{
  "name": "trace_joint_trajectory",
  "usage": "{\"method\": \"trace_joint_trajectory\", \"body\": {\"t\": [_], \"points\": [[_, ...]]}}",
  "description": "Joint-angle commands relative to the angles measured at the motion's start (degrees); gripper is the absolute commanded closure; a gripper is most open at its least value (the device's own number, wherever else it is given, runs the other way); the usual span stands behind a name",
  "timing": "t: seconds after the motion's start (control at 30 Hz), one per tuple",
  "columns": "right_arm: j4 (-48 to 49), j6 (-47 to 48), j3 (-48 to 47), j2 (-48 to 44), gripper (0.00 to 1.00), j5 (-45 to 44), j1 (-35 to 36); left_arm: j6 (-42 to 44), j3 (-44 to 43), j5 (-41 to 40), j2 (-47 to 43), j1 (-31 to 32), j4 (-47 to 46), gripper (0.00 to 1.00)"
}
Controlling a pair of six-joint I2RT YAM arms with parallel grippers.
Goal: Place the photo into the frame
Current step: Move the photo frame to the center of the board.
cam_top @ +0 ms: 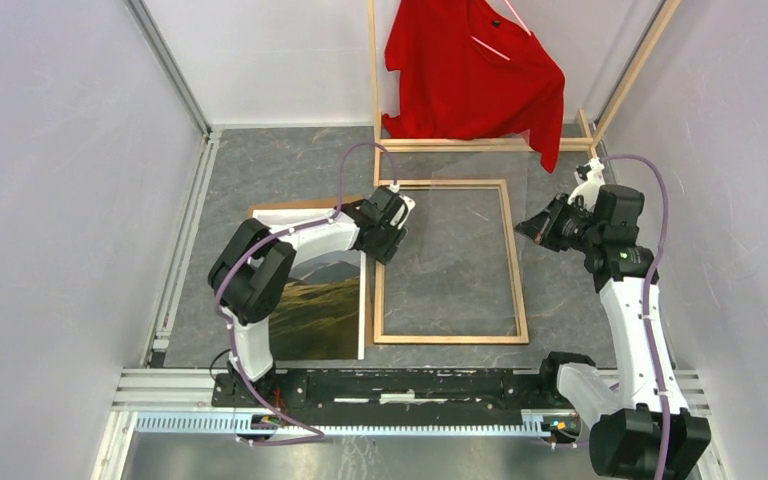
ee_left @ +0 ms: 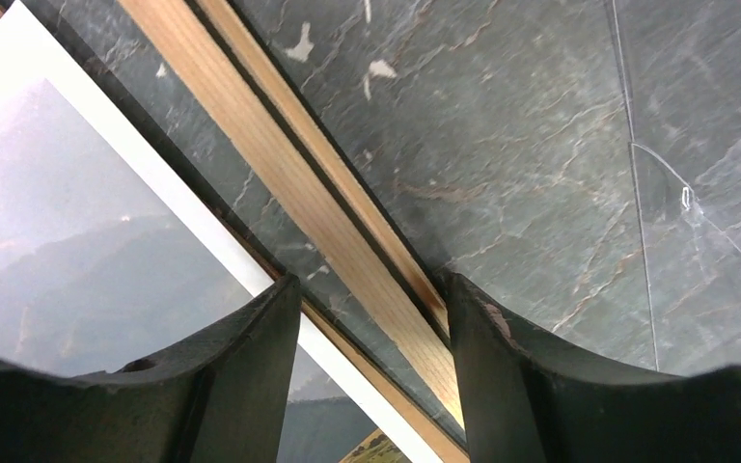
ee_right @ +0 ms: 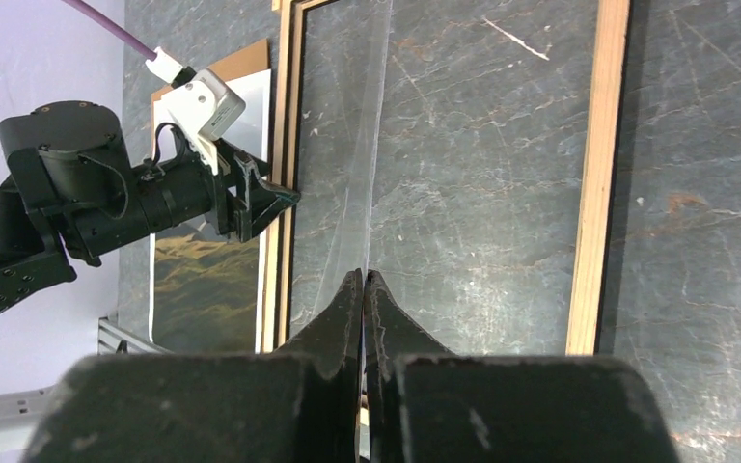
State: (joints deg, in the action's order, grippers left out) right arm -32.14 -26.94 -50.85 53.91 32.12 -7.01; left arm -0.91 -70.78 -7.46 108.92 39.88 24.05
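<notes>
Centre of overhead view: frame (cam_top: 450, 339) flat, wood side up | just left of it: photo (cam_top: 320, 300) face up | left gripper (ee_left: 365, 289): jaws spread astride frame's left rail | right gripper (ee_right: 364, 275): jaws pressed together, pinching clear sheet (ee_right: 352, 193)

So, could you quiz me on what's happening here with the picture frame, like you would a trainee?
1. True or false: the photo already lies inside the frame.
2. The right gripper is shut on: A) the photo, B) the clear sheet, C) the frame.
3. Which rail of the frame sits between the spread fingers of the left gripper?

Key
1. False: the photo lies face up on the table, left of the frame.
2. B: it pinches the sheet's edge, and part of the sheet is raised above the frame.
3. The left rail, near its middle.
</notes>
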Motion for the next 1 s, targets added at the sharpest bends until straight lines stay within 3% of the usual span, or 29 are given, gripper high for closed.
{"method": "trace_joint_trajectory", "body": {"t": [0.0, 0.23, 0.4, 0.43, 0.63, 0.83, 0.97], "points": [[5.66, -1.88, -0.12, -0.64, 1.0, 2.54, 1.64, 3.85, 3.28, -2.99, -1.08, -1.29, 4.58, 0.34], [6.61, -3.28, -2.03, -0.12, 1.0, 4.97, 2.52, 9.28, 2.14, 0.04, -3.09, -1.56, 5.96, 0.27], [6.74, -4.91, -3.43, -0.77, 1.0, 7.78, 2.52, 11.15, -1.41, 7.88, -8.68, -2.09, 11.07, 0.02], [6.61, -5.15, -3.9, -0.83, 1.0, 8.39, 2.52, 11.53, -2.68, 10.26, -10.06, -2.84, 12.17, 0.0], [5.96, -6.72, -6.48, -0.37, 1.0, 11.69, 2.52, 13.26, -10.18, 20.14, -16.11, -12.42, 16.99, 0.0], [15.88, -16.73, -1.72, -1.48, 1.0, 18.01, 2.73, 12.88, -10.97, 19.4, -16.87, -22.35, 16.95, 0.0], [22.42, -23.95, 0.07, -1.92, 1.0, 20.77, 3.43, 12.82, -7.1, 15.53, -17.71, -25.28, 13.91, 0.0]]}}
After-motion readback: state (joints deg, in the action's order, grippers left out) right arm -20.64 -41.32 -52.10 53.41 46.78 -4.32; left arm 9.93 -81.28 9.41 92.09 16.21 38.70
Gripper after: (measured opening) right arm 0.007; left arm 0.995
